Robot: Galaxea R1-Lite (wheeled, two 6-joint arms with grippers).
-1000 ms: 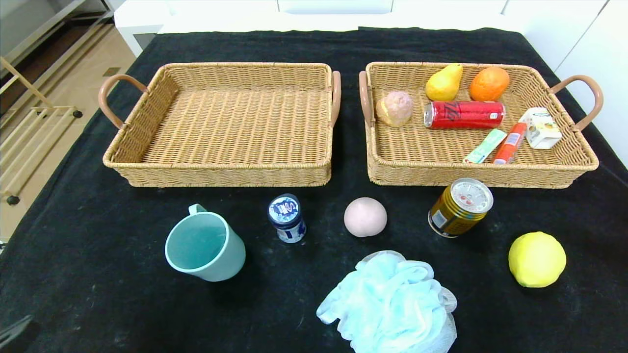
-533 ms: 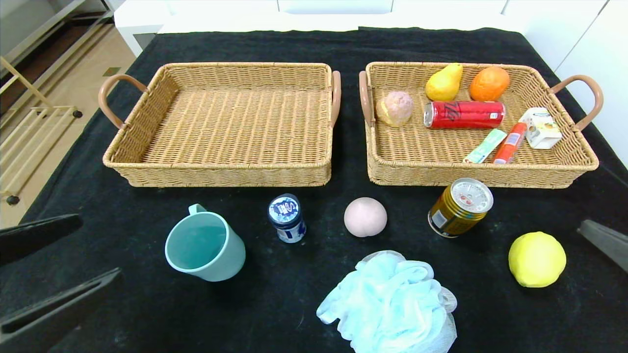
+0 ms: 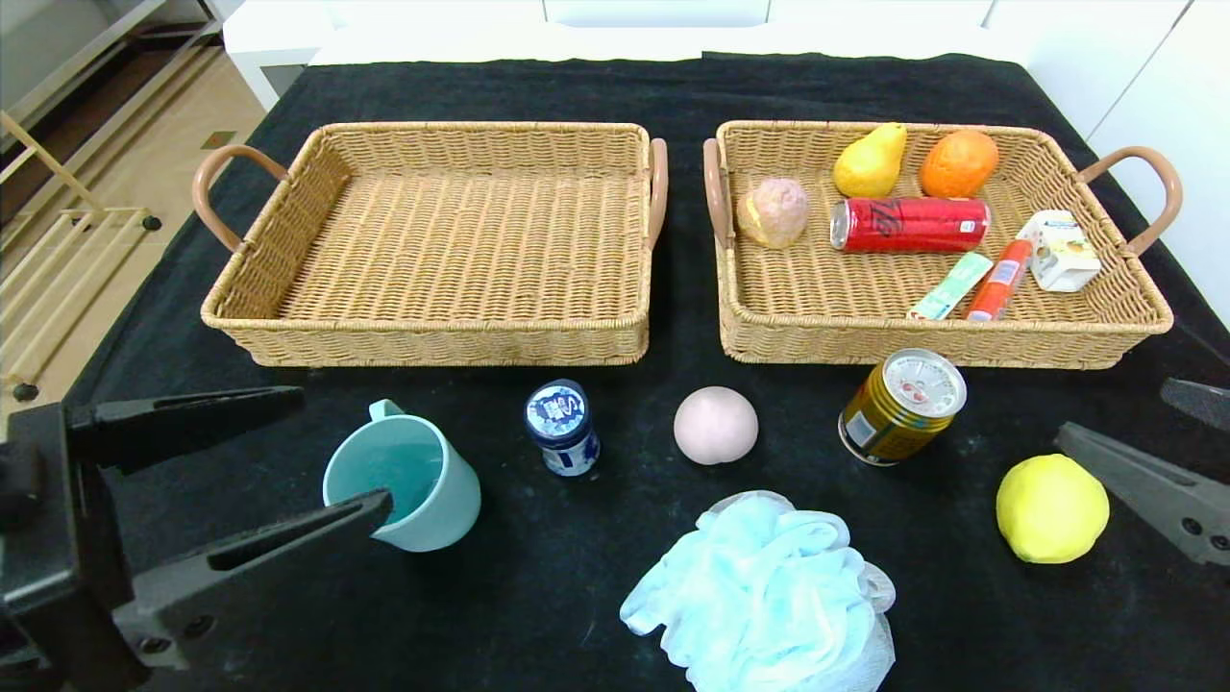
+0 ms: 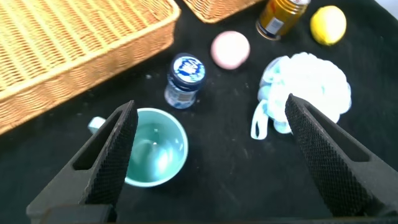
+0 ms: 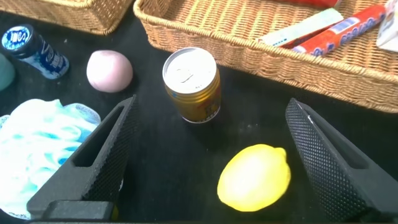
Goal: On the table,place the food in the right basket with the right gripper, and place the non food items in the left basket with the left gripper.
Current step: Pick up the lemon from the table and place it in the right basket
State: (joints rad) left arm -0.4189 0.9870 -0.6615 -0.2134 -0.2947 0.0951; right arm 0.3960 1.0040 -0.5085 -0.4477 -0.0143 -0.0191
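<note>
1. Two grippers hover nearest, jaws spread: left gripper [image 3: 288, 452] at the teal mug [image 3: 404, 481], right gripper [image 3: 1139, 423] beside the lemon [image 3: 1051, 507]; blue loofah at the front between them.
2. Mid-counter [image 3: 596, 596]: small bottle [image 3: 562, 428], pink ball [image 3: 715, 425], gold can [image 3: 900, 406] (upright).
3. Farthest: left basket [image 3: 432, 341], right basket [image 3: 769, 336] holding food.

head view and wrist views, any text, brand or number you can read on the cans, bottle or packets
"S": one of the large letters on the blue lid of the small blue-and-white bottle; smaller print on it is too blurred to read.
Red drink can lying in the right wicker basket: dark lettering, not legible.
Gold upright can: label too small to read.
White carton, green sachet, orange tube: print too small to read.
</note>
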